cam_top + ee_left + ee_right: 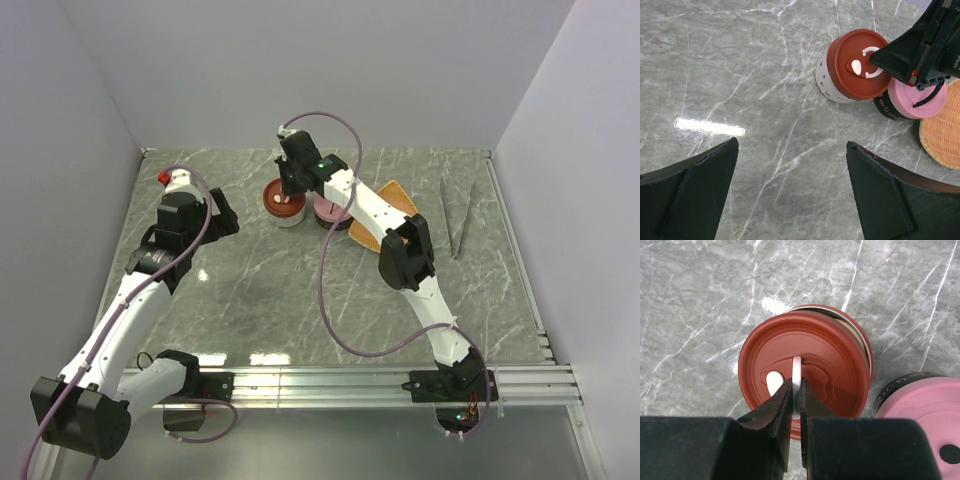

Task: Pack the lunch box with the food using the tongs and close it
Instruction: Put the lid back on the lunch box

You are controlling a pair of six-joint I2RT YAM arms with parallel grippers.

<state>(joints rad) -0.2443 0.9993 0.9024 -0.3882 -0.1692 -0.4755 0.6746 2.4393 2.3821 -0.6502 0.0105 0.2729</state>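
Note:
The lunch box [283, 203] is a round white tub [826, 82] with a red-brown lid [815, 355], at the back middle of the table. My right gripper [796, 385] is shut on the lid's white upright handle tab [797, 366]. The lid sits slightly askew, so the tub's rim shows at its far right edge. My left gripper [792, 143] hangs open and empty above bare marble, left of the lunch box. The tongs [454, 248] lie on the table at the far right, away from both grippers. No food shows in any view.
A black tub with a pink lid [917, 100] stands right against the lunch box. Just to the right of it lies an orange woven tray [942, 135], partly under my right arm. White walls close in the back and sides of the marble table [270, 290].

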